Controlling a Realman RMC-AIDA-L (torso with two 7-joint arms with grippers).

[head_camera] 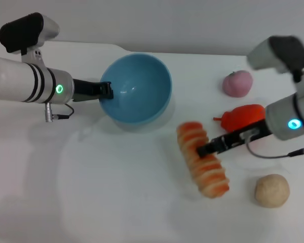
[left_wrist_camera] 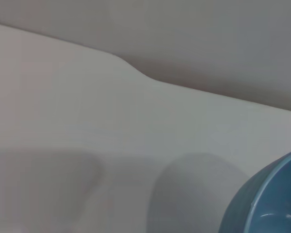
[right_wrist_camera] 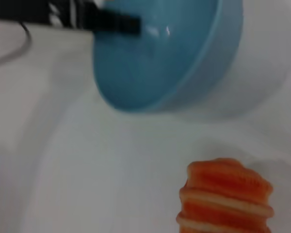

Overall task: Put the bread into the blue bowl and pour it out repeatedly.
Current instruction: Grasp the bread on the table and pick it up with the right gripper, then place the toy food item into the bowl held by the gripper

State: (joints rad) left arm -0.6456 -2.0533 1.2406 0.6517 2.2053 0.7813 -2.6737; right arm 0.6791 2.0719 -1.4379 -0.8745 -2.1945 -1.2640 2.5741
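- Light-blue plastic: blue bowl [head_camera: 137,94] at upper centre of the head view, empty and tipped, rim pinched by left gripper [head_camera: 107,90].
- Bread [head_camera: 202,159] on table [head_camera: 116,192] at lower right of centre, right gripper [head_camera: 202,150] closing across its middle.
- Left to do: placing bread in bowl, then pouring.

The blue bowl [right_wrist_camera: 184,58] sits tilted on the white table [right_wrist_camera: 87,170], a dark gripper [right_wrist_camera: 119,23] at its rim; the bread [right_wrist_camera: 225,201] lies apart from it.
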